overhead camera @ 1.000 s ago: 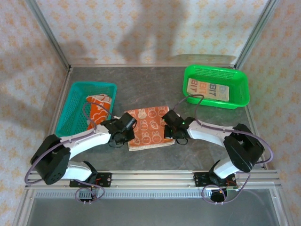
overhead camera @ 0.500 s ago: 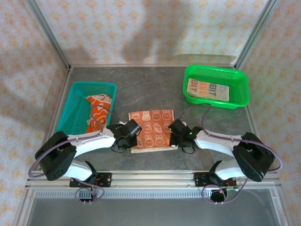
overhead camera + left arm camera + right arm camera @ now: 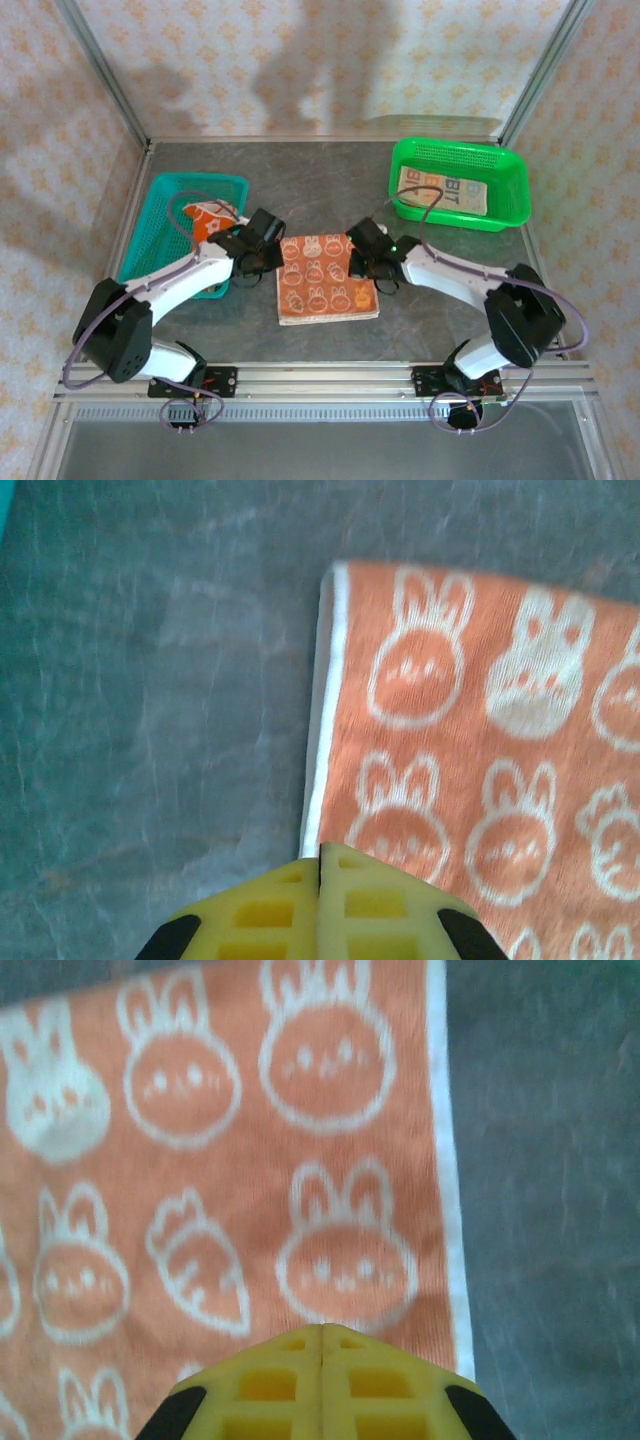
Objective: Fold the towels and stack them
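An orange towel (image 3: 328, 288) with white rabbits lies flat on the grey table between my two arms, its white-trimmed left edge (image 3: 322, 730) doubled in two layers. My left gripper (image 3: 272, 250) sits at the towel's far left corner, shut (image 3: 320, 852), tips over the left edge with nothing seen between them. At the far right side my right gripper (image 3: 357, 252) is also shut (image 3: 322, 1328), tips over the cloth (image 3: 200, 1160) just inside its right trim. Another orange towel (image 3: 207, 218) lies crumpled in the teal basket. A cream towel (image 3: 443, 190) with lettering lies in the green basket.
The teal mesh basket (image 3: 160, 225) stands at the left, close behind my left arm. The green mesh basket (image 3: 505, 170) stands at the back right. Metal frame posts and patterned walls close in the table's back and sides.
Both grippers have moved away from me, from the towel's near half to its far corners, staying shut. The towel lies flat in about the same place.
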